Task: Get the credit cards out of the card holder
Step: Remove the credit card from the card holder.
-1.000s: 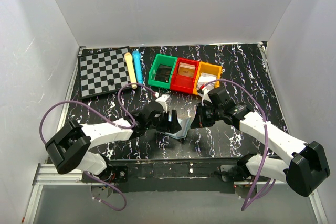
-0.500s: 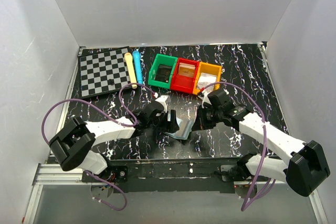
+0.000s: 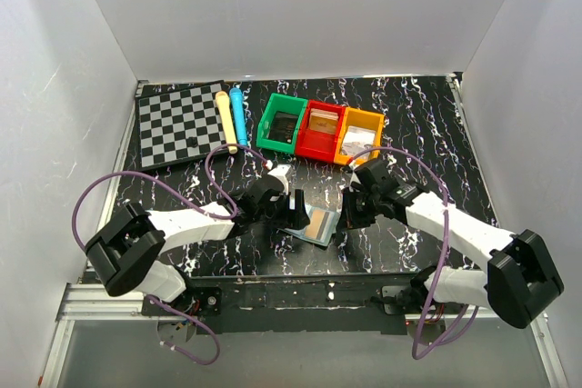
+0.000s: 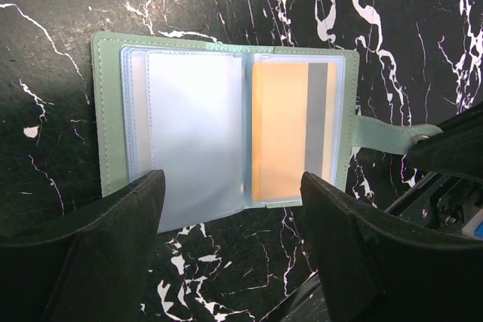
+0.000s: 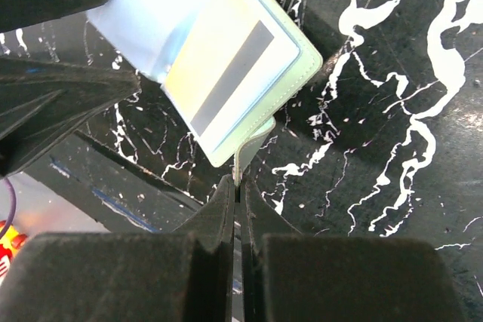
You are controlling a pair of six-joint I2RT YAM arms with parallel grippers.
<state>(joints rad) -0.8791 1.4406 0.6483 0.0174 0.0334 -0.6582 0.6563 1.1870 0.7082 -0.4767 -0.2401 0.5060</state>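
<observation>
The card holder (image 4: 226, 118) lies open and flat on the black marbled table, pale green-blue with clear sleeves. It also shows in the top view (image 3: 314, 223) and the right wrist view (image 5: 219, 73). A tan-orange credit card (image 4: 281, 130) with a grey stripe sits in its right sleeve; the left sleeve looks frosted. My left gripper (image 4: 230, 250) is open and hovers just over the holder's near edge. My right gripper (image 5: 238, 186) is shut on the holder's small tab (image 5: 249, 145), which also shows in the left wrist view (image 4: 389, 132).
Green (image 3: 281, 123), red (image 3: 320, 130) and orange (image 3: 358, 136) bins stand in a row behind the grippers. A checkerboard (image 3: 180, 123), a cream rod (image 3: 225, 120) and a blue rod (image 3: 239, 115) lie at the back left. White walls enclose the table.
The holder stood partly folded and raised between the grippers; now it is spread open flat with the orange card showing. My right gripper has moved down and slightly right with the tab.
</observation>
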